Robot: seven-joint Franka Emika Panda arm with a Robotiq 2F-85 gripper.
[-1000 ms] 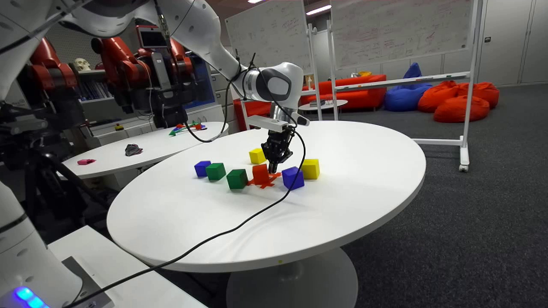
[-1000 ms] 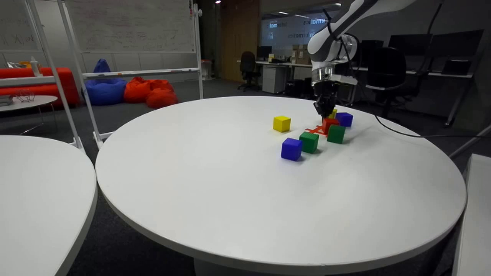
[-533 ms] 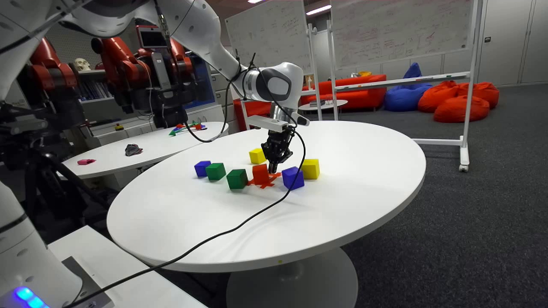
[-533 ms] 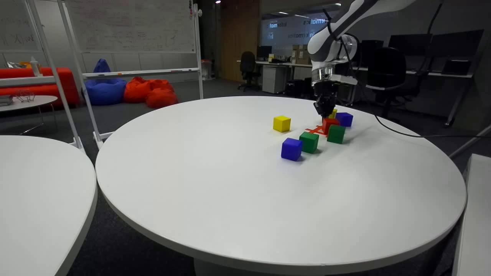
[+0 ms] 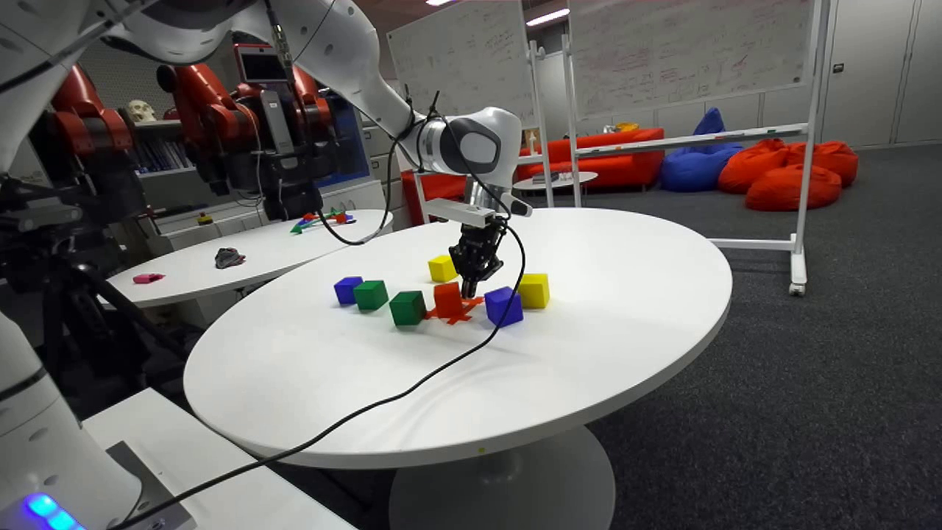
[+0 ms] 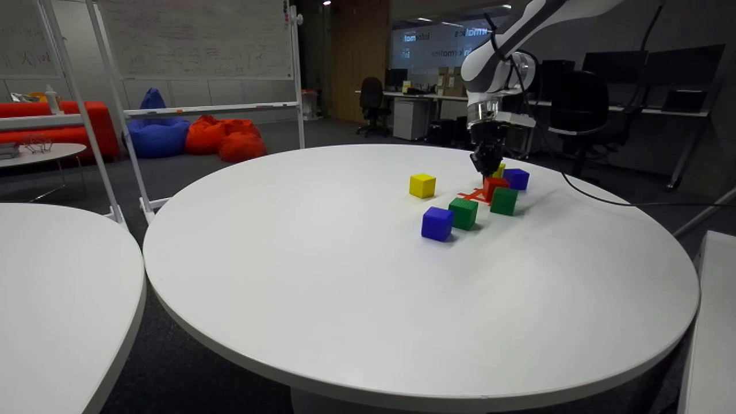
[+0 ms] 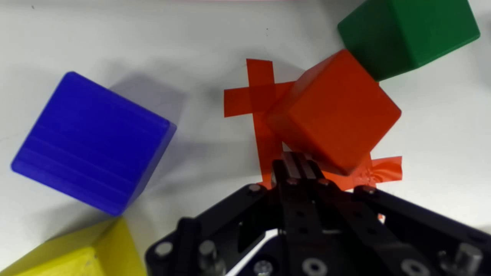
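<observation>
My gripper [image 7: 297, 165] is shut with nothing between its fingers, its tips low over the table beside a red cube [image 7: 341, 111]. Whether they touch the cube, I cannot tell. Strips of red tape [image 7: 237, 102] lie crossed on the table beneath this cube. A green cube [image 7: 437, 30] sits against or very near its far corner. To the left in the wrist view are a blue cube [image 7: 90, 140] and a partly cut-off yellow cube [image 7: 84, 253]. In both exterior views the gripper [image 5: 468, 291] points down right behind or beside the red cube [image 6: 495, 187].
Another green cube [image 5: 370, 295], a blue cube [image 5: 347, 290] and a yellow cube [image 5: 442, 268] stand on the round white table [image 5: 589, 361]. A black cable [image 5: 383, 401] hangs from the arm across the tabletop. A second table [image 5: 272, 254] holds small objects.
</observation>
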